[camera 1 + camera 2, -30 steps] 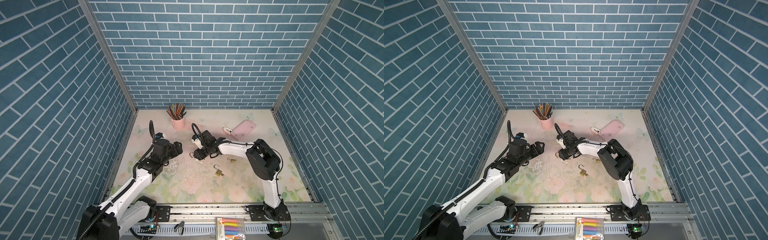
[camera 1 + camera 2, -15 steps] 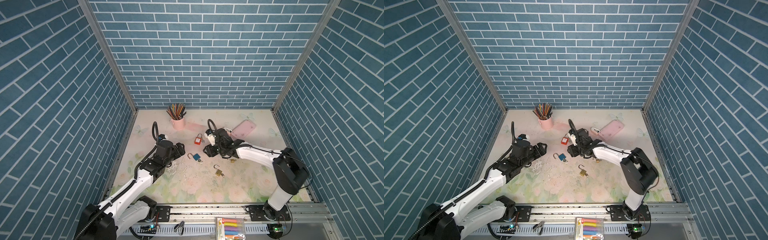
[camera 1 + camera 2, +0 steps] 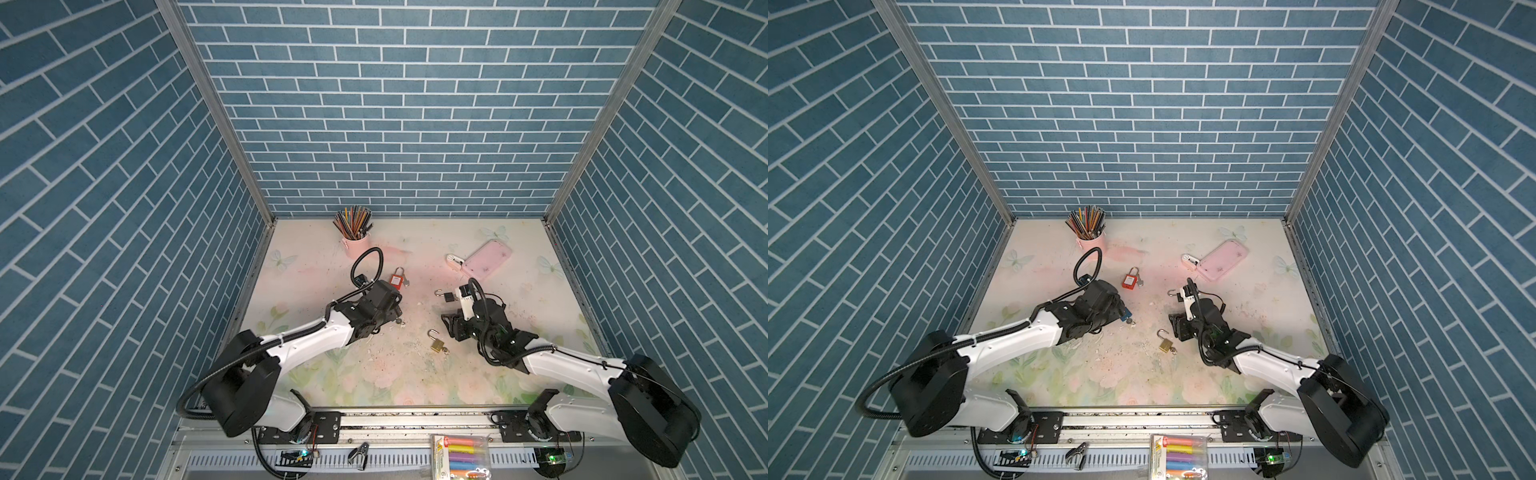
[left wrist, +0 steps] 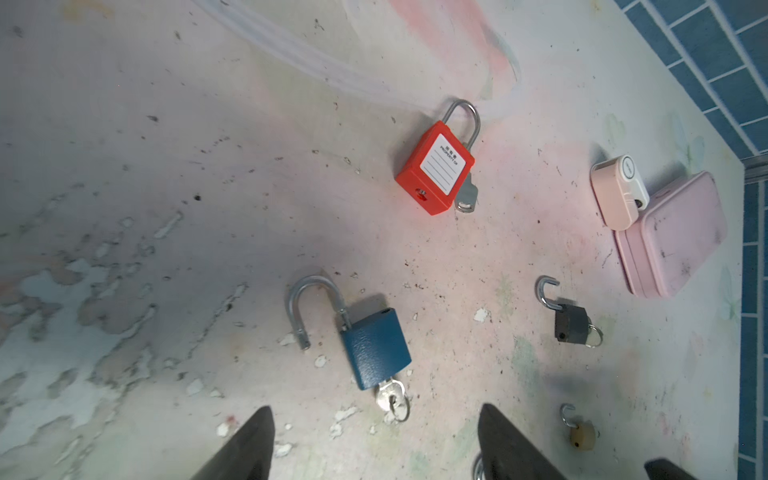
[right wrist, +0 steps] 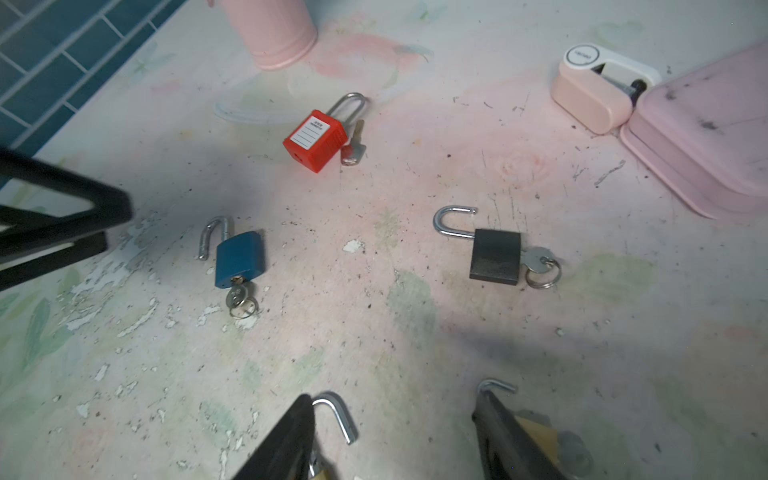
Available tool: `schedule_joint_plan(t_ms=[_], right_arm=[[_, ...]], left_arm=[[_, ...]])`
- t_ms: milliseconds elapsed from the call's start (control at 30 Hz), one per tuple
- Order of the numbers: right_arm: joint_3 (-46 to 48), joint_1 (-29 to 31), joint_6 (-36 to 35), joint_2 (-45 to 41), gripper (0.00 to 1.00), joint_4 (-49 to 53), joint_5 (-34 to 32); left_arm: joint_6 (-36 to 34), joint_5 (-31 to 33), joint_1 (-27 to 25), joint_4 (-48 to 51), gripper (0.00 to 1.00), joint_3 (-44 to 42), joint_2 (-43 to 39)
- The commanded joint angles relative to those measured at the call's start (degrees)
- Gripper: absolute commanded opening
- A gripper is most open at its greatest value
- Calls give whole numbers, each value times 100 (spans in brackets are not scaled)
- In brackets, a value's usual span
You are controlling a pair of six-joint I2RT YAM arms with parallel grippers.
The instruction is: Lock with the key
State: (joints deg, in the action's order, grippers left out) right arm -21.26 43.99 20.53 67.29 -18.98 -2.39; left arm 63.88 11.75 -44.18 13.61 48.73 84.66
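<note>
Left arm [image 3: 307, 340] stretched low over table [image 3: 540, 299], left gripper [image 4: 374, 409] open, empty, just short of blue padlock [image 4: 374, 353]; shackle open, key [image 4: 390, 394] in. Right arm [image 3: 561, 368] low, right gripper [image 5: 392, 399] open at brass padlock [image 3: 436, 345], contact unclear. Red padlock [image 4: 436, 174], black padlock [image 4: 571, 326] well apart; bare table round blue padlock, table edges far.

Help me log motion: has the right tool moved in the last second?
Yes. The right tool has drawn away from the pencil cup, rightward and toward the front.
</note>
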Motion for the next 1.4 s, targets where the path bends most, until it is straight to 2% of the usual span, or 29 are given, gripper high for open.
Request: schedule_joint_plan(t_ms=[0, 133, 367, 1167, 1367], right_arm=[[158, 292, -487, -252, 62, -900, -212], [188, 474, -698, -219, 62, -944, -196], [206, 497, -864, -88, 62, -1203, -224], [177, 497, -1043, 458, 64, -1568, -497], [150, 497, -1025, 561, 64, -1571, -643]], left_arm=[[272, 175, -108, 98, 72, 245, 296], [362, 139, -113, 166, 67, 519, 686], [522, 123, -126, 367, 66, 852, 1105], [1003, 9, -43, 2126, 65, 2439, 2645], [1190, -9, -26, 2103, 65, 2429, 2729]])
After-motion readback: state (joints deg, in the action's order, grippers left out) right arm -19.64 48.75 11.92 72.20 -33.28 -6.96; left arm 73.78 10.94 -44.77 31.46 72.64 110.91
